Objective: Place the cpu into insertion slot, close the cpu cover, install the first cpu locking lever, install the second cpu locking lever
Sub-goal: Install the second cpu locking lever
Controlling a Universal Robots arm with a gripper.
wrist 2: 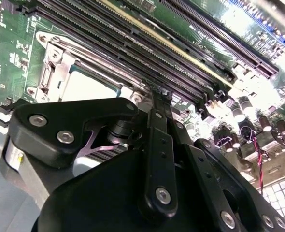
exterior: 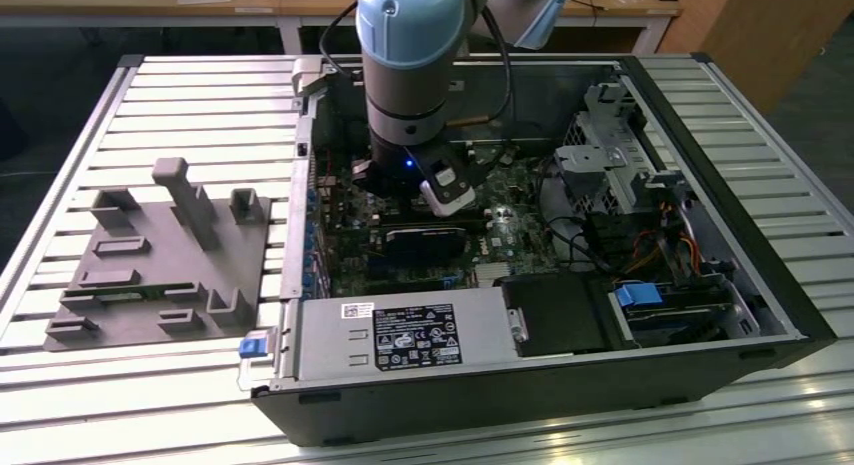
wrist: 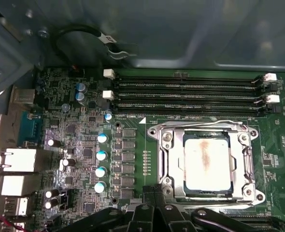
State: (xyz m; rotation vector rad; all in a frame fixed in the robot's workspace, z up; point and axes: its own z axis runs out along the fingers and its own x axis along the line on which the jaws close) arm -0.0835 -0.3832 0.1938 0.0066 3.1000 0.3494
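The cpu [wrist: 206,162], a square chip with a smeared silver top, lies flat in the insertion slot on the green board. The silver cpu cover [wrist: 167,159] is folded down around it, and the chip shows through its window. In the second wrist view the cpu [wrist 2: 87,84] and cover [wrist 2: 50,63] sit just beyond the fingertips. My gripper [wrist: 154,193] is shut, its fingers pressed together with nothing visible between them. It hovers at the socket's edge right beside a bank of memory slots. From the other camera the gripper [wrist 2: 159,94] points at a socket corner.
Long black memory slots [wrist: 191,94] run beside the socket. A row of capacitors [wrist: 101,154] and rear ports [wrist: 14,169] stand nearby. In the exterior view the arm [exterior: 407,75] reaches into the open case beside a black heatsink block [exterior: 427,247]. A grey fixture tray [exterior: 154,255] lies at the exterior view's left.
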